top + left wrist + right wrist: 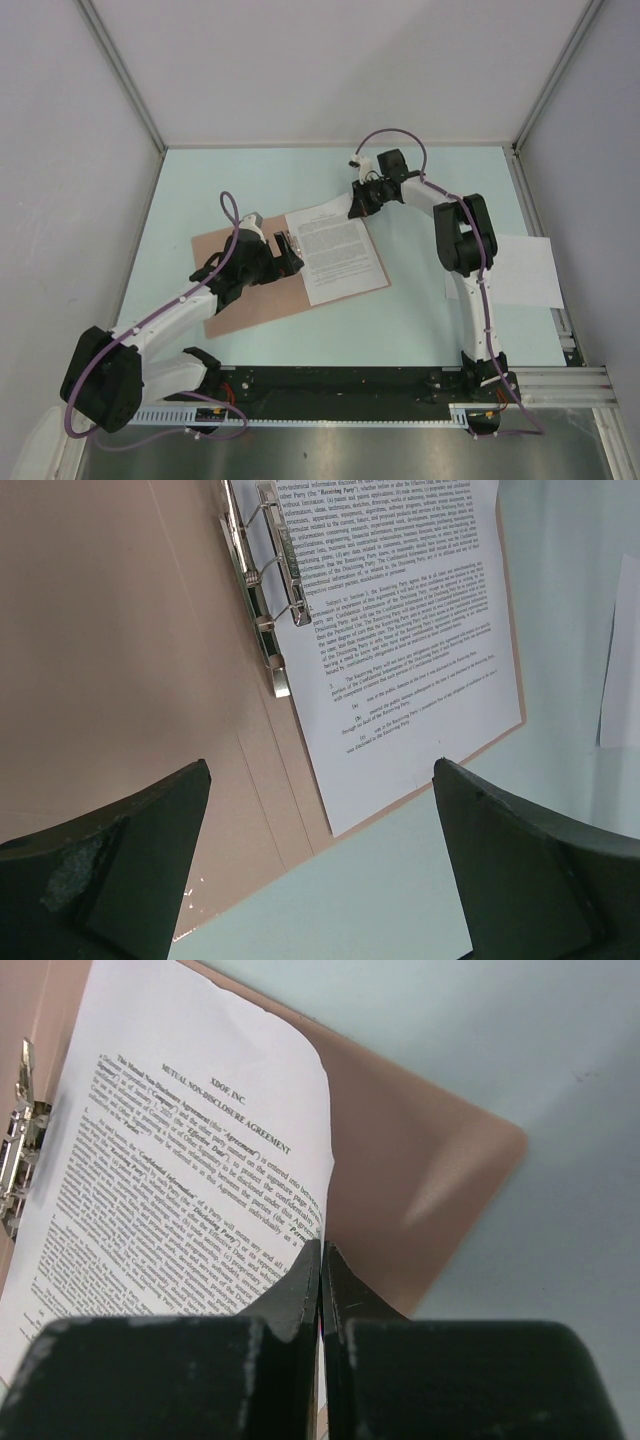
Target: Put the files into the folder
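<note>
Though unclear overhead, ring clip [268, 630] beside sheet [400, 650]

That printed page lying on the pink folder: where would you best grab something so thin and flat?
Probably its free right edge near the far corner, approached from the right. The printed page lies flat on the folder, left edge at the metal rings; the right gripper is shut on that curled-up edge.

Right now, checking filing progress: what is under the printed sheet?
The printed sheet lies on one half of the open folder, beside the ring clip, its edge pinched by the right pincer. Whether another sheet sits beneath it is covered.
</note>
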Robot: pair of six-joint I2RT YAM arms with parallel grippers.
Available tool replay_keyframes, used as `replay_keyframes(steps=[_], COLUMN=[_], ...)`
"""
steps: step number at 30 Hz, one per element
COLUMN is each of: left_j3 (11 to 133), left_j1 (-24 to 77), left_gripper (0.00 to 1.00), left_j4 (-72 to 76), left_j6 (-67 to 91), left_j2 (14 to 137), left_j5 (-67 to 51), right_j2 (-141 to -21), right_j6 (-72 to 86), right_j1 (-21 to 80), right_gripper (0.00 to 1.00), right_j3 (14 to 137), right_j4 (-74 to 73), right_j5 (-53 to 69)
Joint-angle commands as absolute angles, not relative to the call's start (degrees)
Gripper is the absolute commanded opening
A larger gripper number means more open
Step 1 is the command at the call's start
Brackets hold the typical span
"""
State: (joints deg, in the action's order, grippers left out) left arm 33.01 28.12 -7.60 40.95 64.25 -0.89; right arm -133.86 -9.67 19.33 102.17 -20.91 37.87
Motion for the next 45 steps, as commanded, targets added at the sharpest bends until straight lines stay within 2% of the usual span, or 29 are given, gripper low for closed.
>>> replay_keyframes(steps=[1, 5, 6, 8, 9, 11, 12, 15, 17, 21, 24, 28, 29, 32, 34, 36, 39, 43, 45], left_j3=[33.8, 33.8, 33.8, 33.8, 33.9, 34.4, 34.6, 36.1, 37.3, 39.3, 41.0, 44.1, 44.5, 46.7, 49.0, 50.0, 52.1, 54.8, 58.0], left_j1=[27.7, 27.7, 27.7, 27.7, 27.7, 27.6, 27.6, 26.7, 25.0, 20.7, 19.3, 16.7, 16.1, 13.4, 12.0, 10.6, 9.8, 9.5, 9.5], left_gripper=[1.00, 1.00, 0.99, 1.00, 0.99, 1.00, 1.00, 1.00, 1.00, 1.00, 1.00, 1.00, 0.99, 0.99, 0.99, 0.99, 0.99, 0.98, 0.98], left_j4=[-5.4, -5.4, -5.3, -5.3, -5.4, -6.0, -6.2, -7.6, -8.3, -8.7, -8.8, -7.4, -6.7, -4.8, -4.9, -3.4, -0.9, 2.4, 1.9], left_j6=[40.5, 40.6, 40.6, 40.6, 40.6, 40.4, 40.3, 40.3, 40.6, 41.9, 42.8, 45.0, 45.4, 45.7, 44.8, 45.1, 46.2, 47.8, 47.6], left_j2=[63.8, 63.9, 64.0, 63.9, 63.8, 63.5, 63.3, 62.8, 62.8, 63.5, 63.4, 67.6, 68.6, 73.8, 76.1, 79.1, 85.1, 91.2, 95.2], left_j5=[-1.8, -1.9, -2.0, -2.0, -2.0, -1.7, -1.6, -1.9, -4.1, -8.4, -9.2, -13.0, -14.0, -16.7, -16.7, -17.0, -20.2, -21.2, -20.8], right_j2=[-134.8, -134.6, -134.5, -134.2, -133.5, -132.5, -131.3, -129.1, -126.1, -120.9, -116.2, -110.7, -108.8, -107.2, -107.7, -109.3, -111.3, -112.4, -114.1], right_j6=[-10.5, -10.5, -10.5, -10.5, -10.5, -9.9, -9.5, -6.2, -2.0, 3.9, 6.7, 14.6, 16.5, 22.2, 22.6, 22.4, 21.4, 20.1, 19.8], right_j1=[19.7, 19.9, 19.8, 20.1, 20.3, 20.7, 20.7, 20.4, 19.2, 15.2, 14.2, 20.0, 21.5, 29.3, 35.5, 38.4, 42.8, 44.6, 44.6], right_gripper=[0.00, 0.01, 0.10, 0.19, 0.30, 0.39, 0.47, 0.60, 0.63, 0.76, 0.78, 0.73, 0.61, 0.44, 0.38, 0.35, 0.25, 0.00, 0.00], right_j3=[105.0, 104.9, 104.9, 104.9, 104.8, 104.4, 104.5, 105.0, 106.2, 106.2, 102.8, 91.4, 87.0, 80.7, 79.9, 79.9, 78.9, 76.3, 76.0], right_j4=[-21.5, -21.9, -22.0, -22.4, -22.8, -23.4, -24.3, -27.1, -29.1, -31.9, -32.3, -24.5, -20.2, -12.7, -10.0, -9.1, -7.5, -4.5, -4.3], right_j5=[38.4, 38.1, 37.5, 36.5, 35.1, 33.6, 31.2, 23.8, 16.8, 14.8, 9.7, 14.1, 14.5, 14.0, 9.8, 7.9, 6.2, 4.7, 5.4])
